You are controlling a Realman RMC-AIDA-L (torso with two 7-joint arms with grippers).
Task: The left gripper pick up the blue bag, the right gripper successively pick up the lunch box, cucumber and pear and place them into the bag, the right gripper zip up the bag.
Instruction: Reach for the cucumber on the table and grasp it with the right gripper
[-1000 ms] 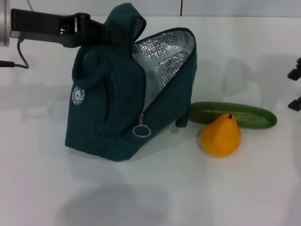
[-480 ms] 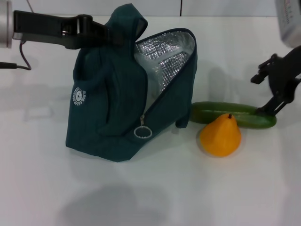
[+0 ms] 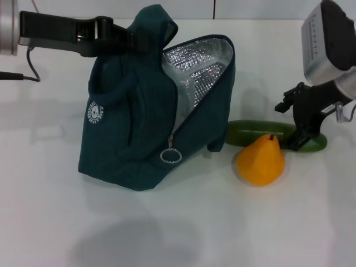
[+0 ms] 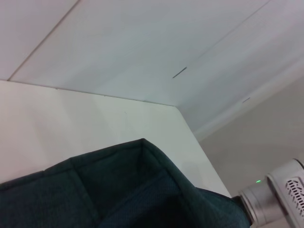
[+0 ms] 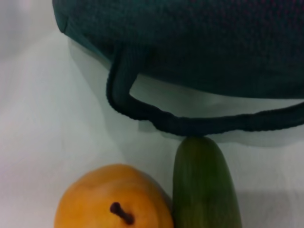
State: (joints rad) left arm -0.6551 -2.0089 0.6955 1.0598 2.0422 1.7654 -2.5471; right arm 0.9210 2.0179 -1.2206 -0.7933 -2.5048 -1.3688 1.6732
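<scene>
Right pincer (image 3: 305, 129) hangs open directly over the cucumber (image 3: 261, 132), whose long axis lies left-right on the table (image 3: 178, 222), touching the pear (image 3: 260, 160). Left pincer (image 3: 119, 40) clamps the blue bag (image 3: 133, 133) top, mouth open toward the cucumber.

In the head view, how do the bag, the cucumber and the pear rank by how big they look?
1. The blue bag, by far the largest.
2. The cucumber, longer than the pear though partly hidden behind it and the right gripper.
3. The pear, shorter but plumper.
</scene>
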